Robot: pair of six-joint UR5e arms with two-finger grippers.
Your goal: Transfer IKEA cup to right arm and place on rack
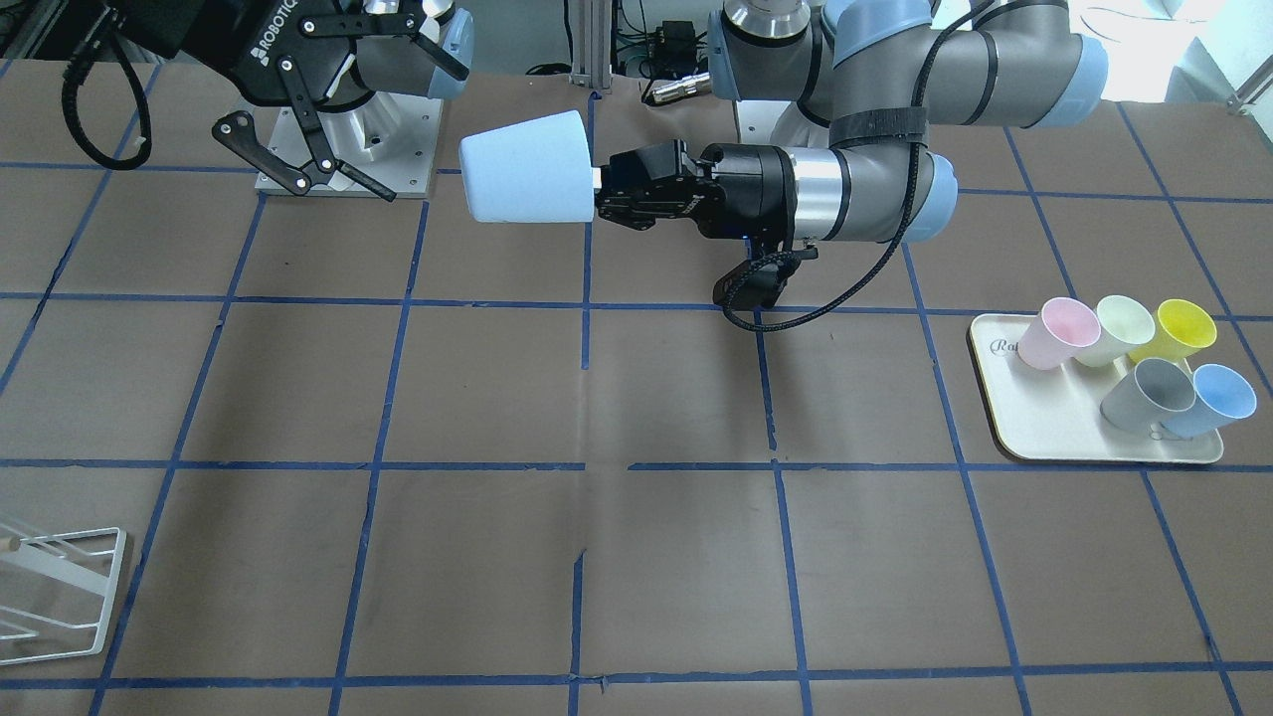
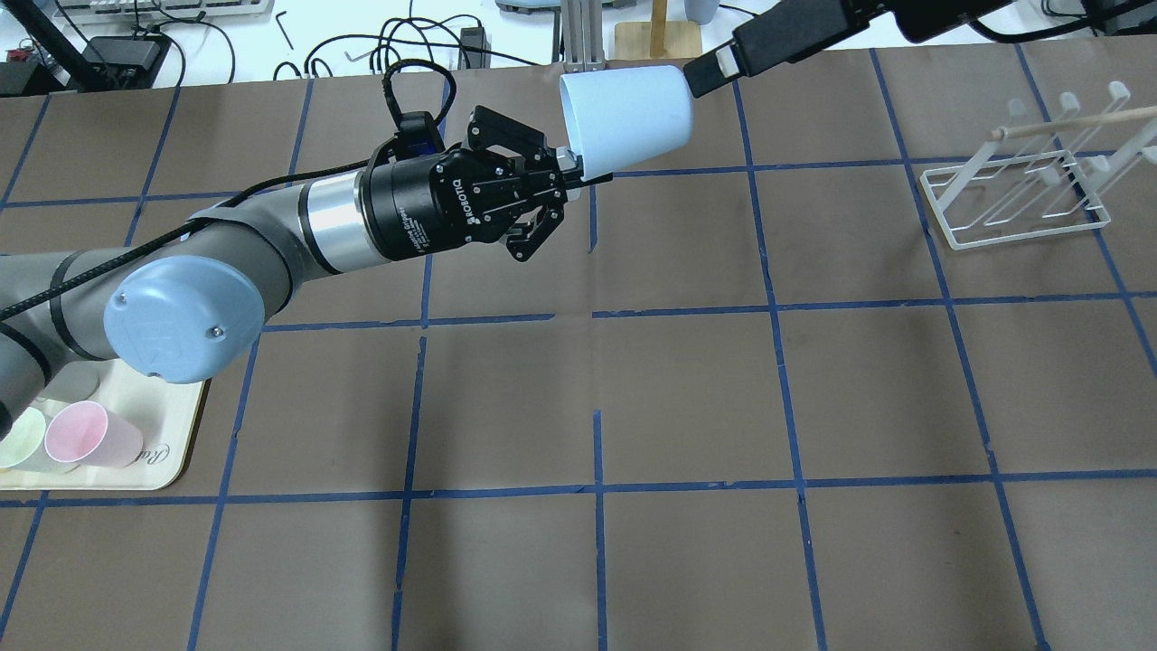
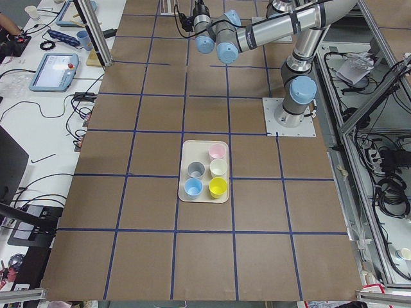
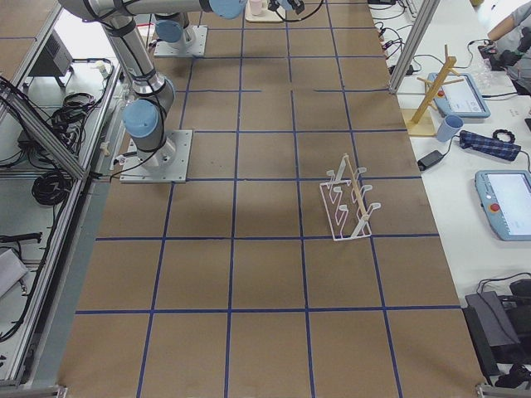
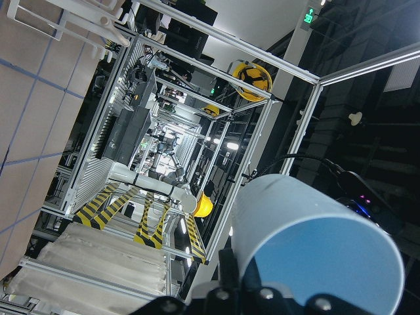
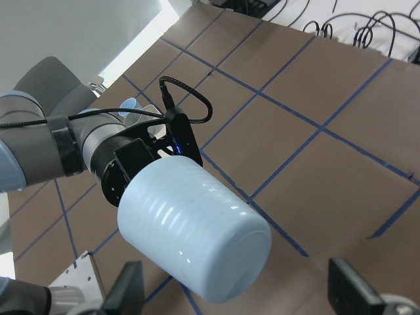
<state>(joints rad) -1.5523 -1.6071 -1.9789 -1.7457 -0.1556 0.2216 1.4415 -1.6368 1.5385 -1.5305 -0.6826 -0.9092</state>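
The pale sky-blue IKEA cup (image 1: 525, 166) is held on its side in the air, well above the table. My left gripper (image 1: 599, 189) is shut on its rim, which also shows in the overhead view (image 2: 576, 168). The cup's base points toward my right gripper (image 1: 426, 132), which is open. In the right wrist view its two fingers (image 6: 128, 292) stand on either side of the cup's base (image 6: 197, 236) without touching it. The white wire rack (image 2: 1017, 190) with its wooden peg stands on the table at my right.
A cream tray (image 1: 1034, 438) on my left side holds several cups: pink, pale green, yellow, grey and a second sky-blue one (image 1: 1215, 398). Blue tape lines grid the brown table. A wooden stand (image 4: 431, 91) and tablets lie past the table's far edge.
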